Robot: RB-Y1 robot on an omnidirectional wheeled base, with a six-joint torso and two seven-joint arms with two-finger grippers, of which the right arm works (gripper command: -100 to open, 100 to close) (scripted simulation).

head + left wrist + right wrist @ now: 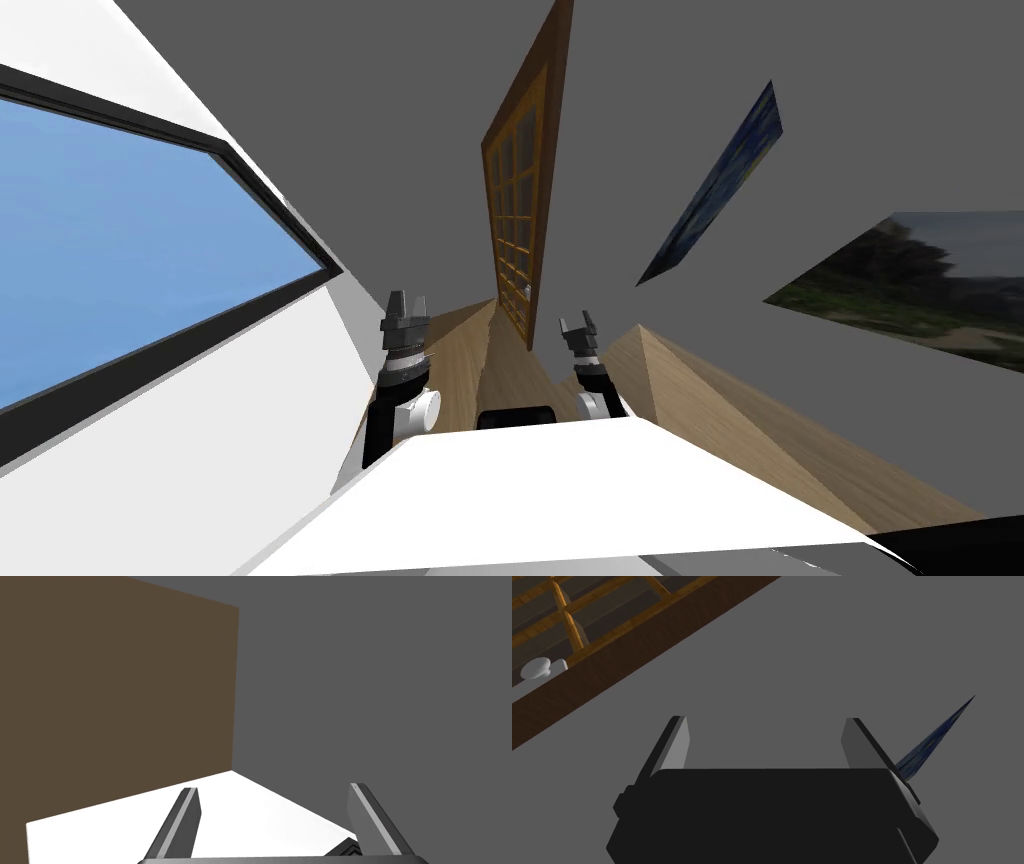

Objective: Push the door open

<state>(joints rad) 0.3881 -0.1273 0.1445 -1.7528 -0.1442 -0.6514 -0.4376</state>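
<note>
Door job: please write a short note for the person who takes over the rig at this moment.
Left gripper: open, holding nothing.
Right gripper: open, holding nothing.
The brown paned door stands ahead between the arms, its white knob nearer the right gripper. Neither gripper touches it.
Done: no push yet.
To do: bring a gripper to the door and push it open.

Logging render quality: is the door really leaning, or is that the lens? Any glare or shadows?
Head view: door slants with the walls and window, so lens and camera roll. Right wrist view: door unevenly lit, no glare. Left wrist view: flat brown surface, no shadows.
</note>
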